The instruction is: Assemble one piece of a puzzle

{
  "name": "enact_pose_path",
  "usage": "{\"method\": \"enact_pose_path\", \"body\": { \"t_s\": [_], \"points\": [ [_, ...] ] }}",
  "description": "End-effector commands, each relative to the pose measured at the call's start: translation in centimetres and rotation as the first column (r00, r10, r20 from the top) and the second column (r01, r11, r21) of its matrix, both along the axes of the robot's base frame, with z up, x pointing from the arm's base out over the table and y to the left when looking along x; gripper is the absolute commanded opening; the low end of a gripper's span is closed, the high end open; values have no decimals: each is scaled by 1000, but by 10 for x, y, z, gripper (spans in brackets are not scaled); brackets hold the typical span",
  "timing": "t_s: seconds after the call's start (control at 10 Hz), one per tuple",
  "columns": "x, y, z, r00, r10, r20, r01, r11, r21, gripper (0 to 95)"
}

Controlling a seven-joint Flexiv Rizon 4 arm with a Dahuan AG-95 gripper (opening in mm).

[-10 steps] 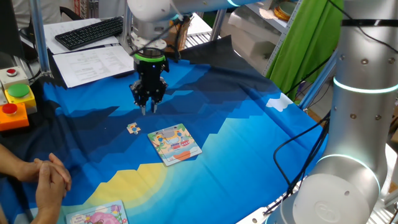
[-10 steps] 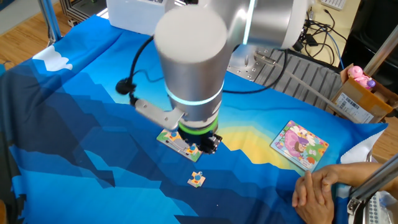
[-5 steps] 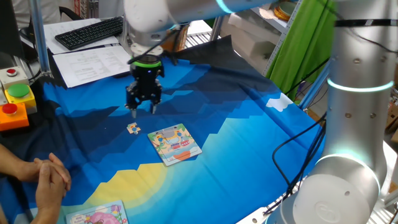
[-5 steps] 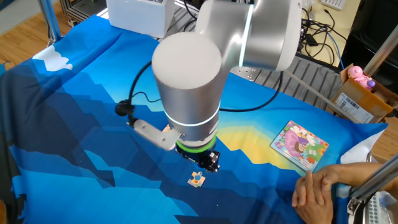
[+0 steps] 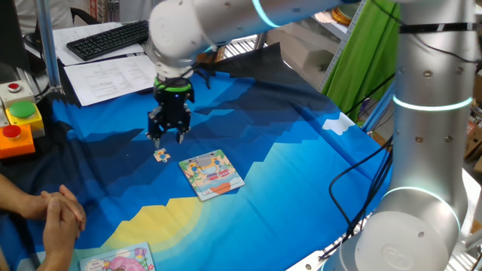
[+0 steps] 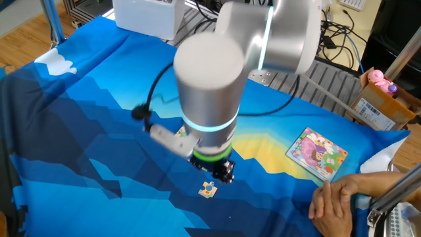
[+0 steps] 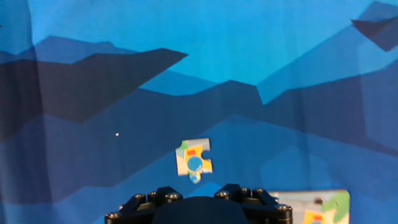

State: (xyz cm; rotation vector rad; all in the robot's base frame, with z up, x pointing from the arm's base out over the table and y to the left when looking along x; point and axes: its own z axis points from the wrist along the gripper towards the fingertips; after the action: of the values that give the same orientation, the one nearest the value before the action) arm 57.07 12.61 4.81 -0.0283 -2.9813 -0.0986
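Observation:
The piece (image 5: 160,155) lies loose on the blue cloth, just left of the puzzle (image 5: 212,175), a small square board with a colourful cartoon picture. My gripper (image 5: 167,138) hangs a little above and behind the piece, fingers apart and empty. In the other fixed view the piece (image 6: 208,189) lies just below the gripper (image 6: 221,173), and the arm hides the puzzle. In the hand view the piece (image 7: 194,159) sits low in the centre, just ahead of the gripper's black body (image 7: 198,208); a corner of the puzzle (image 7: 311,210) shows at the bottom right.
A pink-pictured board (image 5: 117,260) lies at the near edge, also in the other fixed view (image 6: 316,153). A person's clasped hands (image 5: 60,214) rest at the left front. A button box (image 5: 19,120), papers and a keyboard (image 5: 109,38) stand at the back left.
My gripper has moved slightly left and down, and still hangs near the piece. The piece and the board have not moved.

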Motion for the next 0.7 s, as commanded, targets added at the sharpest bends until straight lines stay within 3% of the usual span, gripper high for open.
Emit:
{"method": "enact_pose_path", "body": {
  "t_s": [0.1, 0.7],
  "points": [
    [-1, 0, -4, 1000, 0, 14, 0, 1000, 0, 570],
    [4, 4, -28, 999, 16, 30, -16, 1000, -8, 570]
  ]
}}
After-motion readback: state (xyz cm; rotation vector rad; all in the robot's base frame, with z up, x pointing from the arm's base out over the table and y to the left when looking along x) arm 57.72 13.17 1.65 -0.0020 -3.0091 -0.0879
